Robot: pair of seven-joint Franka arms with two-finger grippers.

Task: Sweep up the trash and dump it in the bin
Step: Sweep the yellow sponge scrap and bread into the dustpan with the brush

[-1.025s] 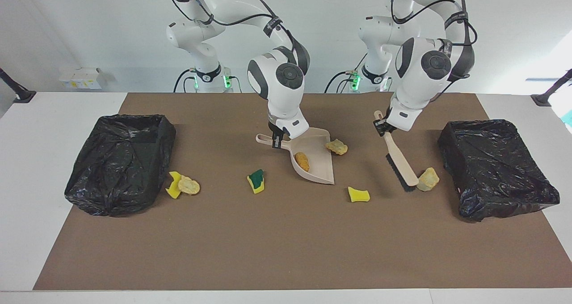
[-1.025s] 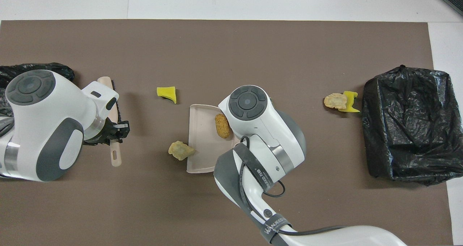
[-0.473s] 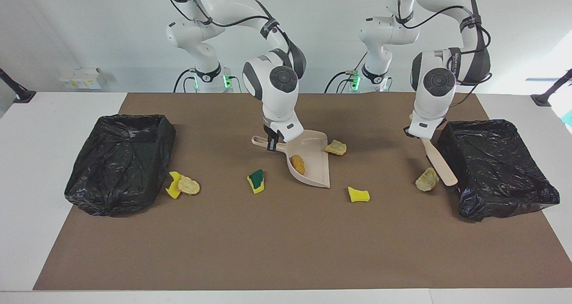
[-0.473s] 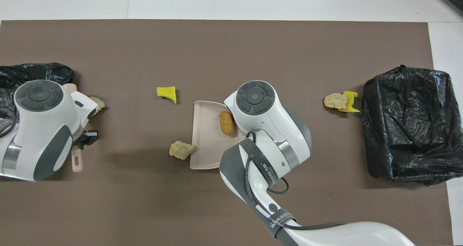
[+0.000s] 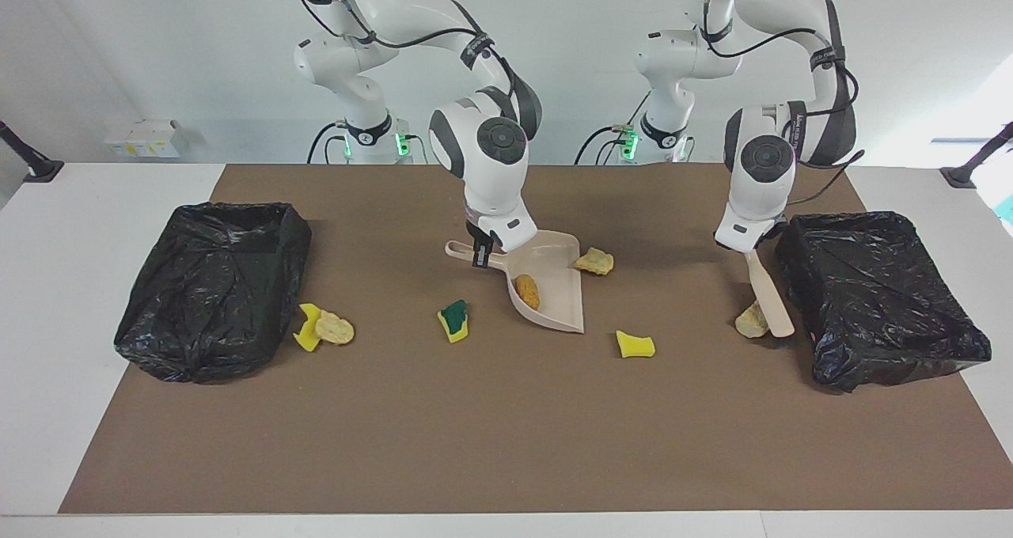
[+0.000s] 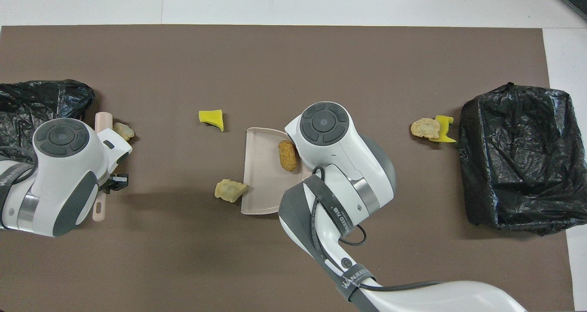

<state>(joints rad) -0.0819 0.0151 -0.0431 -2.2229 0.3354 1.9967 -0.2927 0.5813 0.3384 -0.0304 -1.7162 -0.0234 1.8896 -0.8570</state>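
Note:
My right gripper [image 5: 483, 253] is shut on the handle of the beige dustpan [image 5: 558, 301], which rests mid-table and holds an orange chunk [image 5: 526, 291]. A tan chunk [image 5: 593, 262] lies beside the pan. A green-and-yellow sponge [image 5: 454, 320] and a yellow sponge bit [image 5: 635, 344] lie farther from the robots than the pan. My left gripper [image 5: 744, 245] is shut on the beige brush [image 5: 769, 297], whose head touches a tan chunk [image 5: 752, 320] beside the black bin [image 5: 878, 293]. In the overhead view the brush [image 6: 103, 118], this chunk [image 6: 124, 130] and the dustpan [image 6: 261, 174] show.
A second black bin [image 5: 214, 285] stands at the right arm's end, with a yellow bit [image 5: 309, 326] and a tan chunk [image 5: 335, 329] beside it. Both show in the overhead view beside that bin [image 6: 513, 156]. A brown mat [image 5: 506, 427] covers the table.
My left gripper carried the brush toward the left arm's end and turned it; the tan chunk now lies by the bin. The dustpan shifted slightly.

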